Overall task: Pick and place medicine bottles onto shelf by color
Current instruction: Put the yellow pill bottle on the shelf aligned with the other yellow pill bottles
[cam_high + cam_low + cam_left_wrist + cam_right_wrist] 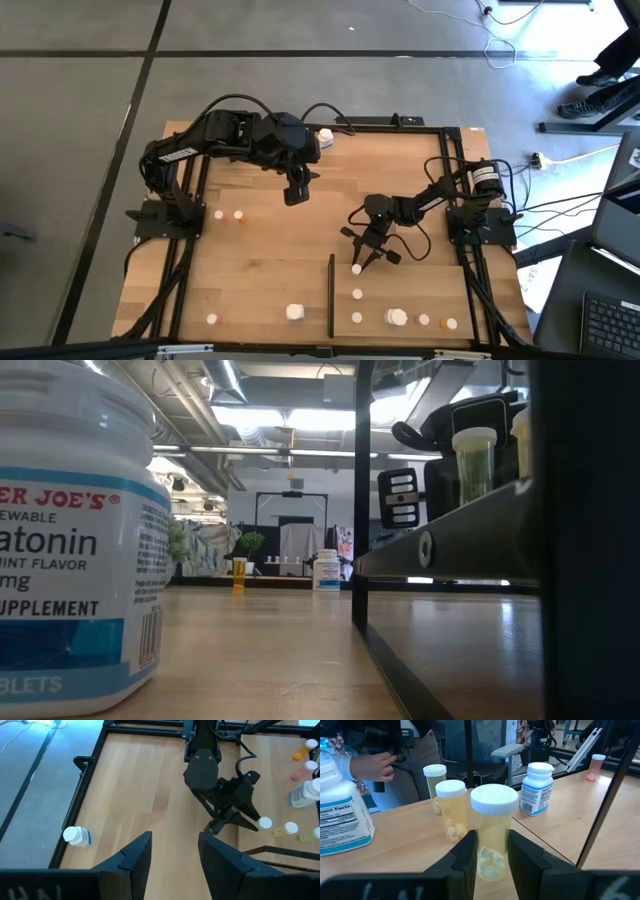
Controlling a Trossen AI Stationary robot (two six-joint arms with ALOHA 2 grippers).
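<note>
My right gripper (362, 258) is at the far end of the light-wood shelf (420, 295), just right of its black strip (331, 295), shut on a clear yellowish bottle with a white cap (494, 827). Two like bottles (452, 810) stand just in front of it on the shelf, and other bottles (397, 317) stand near its front edge. My left gripper (295, 192) hangs open and empty over the far middle of the table; it also shows in the left wrist view (175, 857). Loose bottles stand on the table's left (219, 214) and near left (294, 312). My right gripper pinches the bottle's body (492, 847) between its two fingers (466, 852), below the white cap. The fingers come nearly level from the table's far side. The bottle is upright; the fingers hide its bottom, so I cannot tell whether it rests on the shelf.
A white bottle with a blue label (536, 787) stands right of the held one, and a big white tub (337, 815) stands left. A white bottle (325, 137) stands at the far edge. A person's hand (370, 765) shows beyond the table.
</note>
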